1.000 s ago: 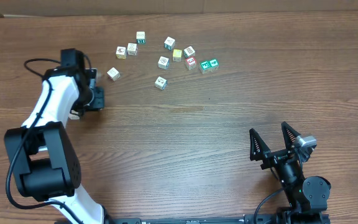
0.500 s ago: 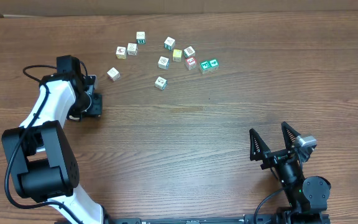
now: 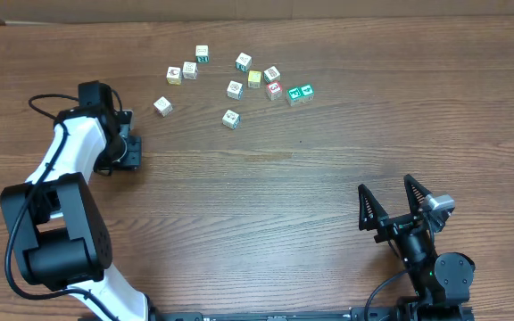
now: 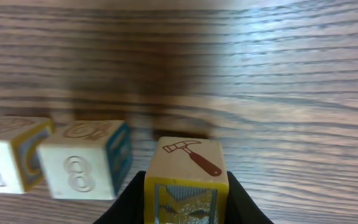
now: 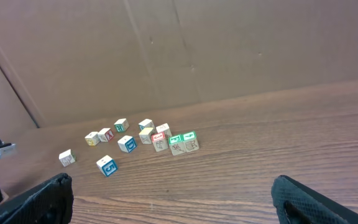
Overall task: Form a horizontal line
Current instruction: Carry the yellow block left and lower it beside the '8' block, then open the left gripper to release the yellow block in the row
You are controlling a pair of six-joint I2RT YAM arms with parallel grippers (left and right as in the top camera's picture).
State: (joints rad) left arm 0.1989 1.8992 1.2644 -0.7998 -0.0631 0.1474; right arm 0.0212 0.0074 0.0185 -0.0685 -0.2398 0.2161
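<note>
Small wooden picture cubes lie scattered at the table's far middle, among them a yellow cube [image 3: 254, 78], two green cubes [image 3: 301, 92] and a red cube [image 3: 274, 89]. No straight row of four cubes shows in any view. My left gripper [image 3: 130, 148] is at the left, shut on a yellow-edged cube with a hammer picture [image 4: 186, 163], seen between the jaws [image 4: 186, 202]. In the left wrist view an "8" cube [image 4: 82, 167] and another whitish cube [image 4: 8, 152] stand side by side just left of it. My right gripper [image 3: 385, 185] is open and empty near the front.
A lone whitish cube [image 3: 162, 106] lies just up and right of the left gripper, and another [image 3: 230, 119] lies nearer the middle. The right wrist view shows the cube cluster [image 5: 143, 135] far ahead and a cardboard wall [image 5: 229, 50] behind the table.
My left gripper has moved a little down and to the left. The scattered cubes and the right arm have not moved.
</note>
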